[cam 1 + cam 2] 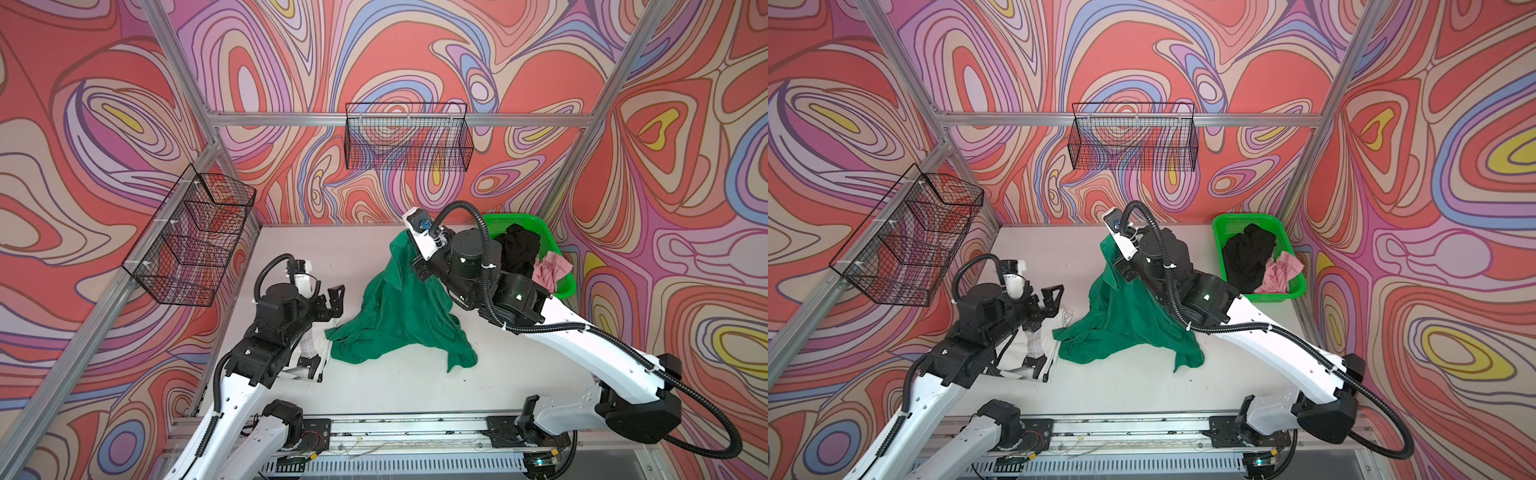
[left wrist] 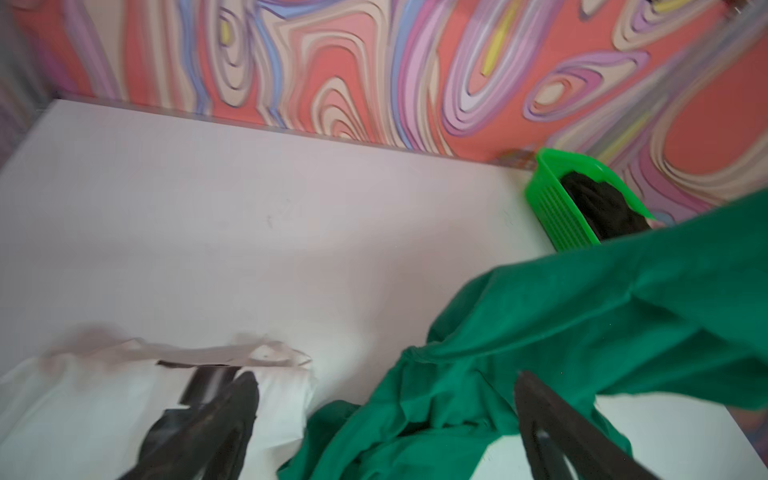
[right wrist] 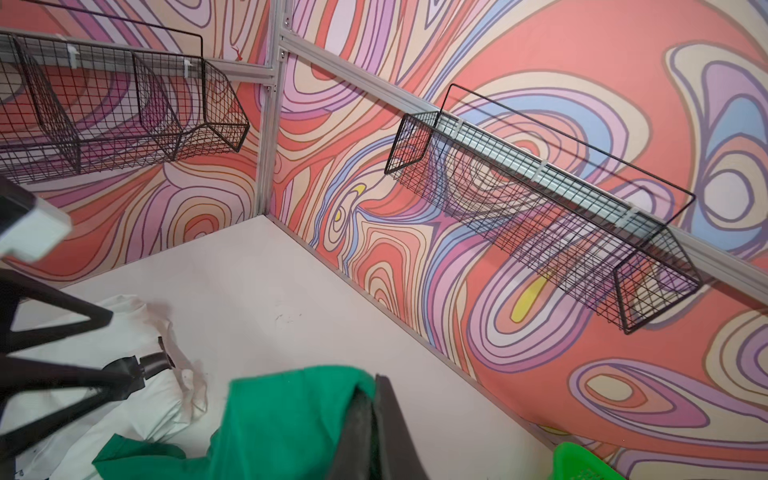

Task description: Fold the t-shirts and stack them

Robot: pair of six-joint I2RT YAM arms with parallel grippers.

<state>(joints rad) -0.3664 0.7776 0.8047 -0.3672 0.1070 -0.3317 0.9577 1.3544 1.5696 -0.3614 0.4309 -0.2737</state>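
Table (image 1: 374, 395): basket (image 1: 1277, 296) holds black shirt (image 1: 1246, 257), pink shirt (image 1: 1281, 272); right fingers (image 3: 395, 428) clamp green shirt (image 1: 399, 320); left fingers (image 2: 216, 424) wide.

You have a pale surface (image 1: 395, 395) boxed in by walls (image 1: 374, 50) printed with red, pink, lilac and blue swirls. A bright green perforated plastic basket (image 1: 568, 286) sits in the far right corner of that surface, close to both walls. In both top views a long black wire basket (image 1: 1133, 139) hangs on the back wall from a horizontal aluminium bar (image 1: 291, 119). A second wire basket (image 1: 191, 241), also black and split into compartments, hangs on the left wall, clear of the surface. You can see a few small dark scuffs (image 3: 286, 318) on the surface near the back wall.
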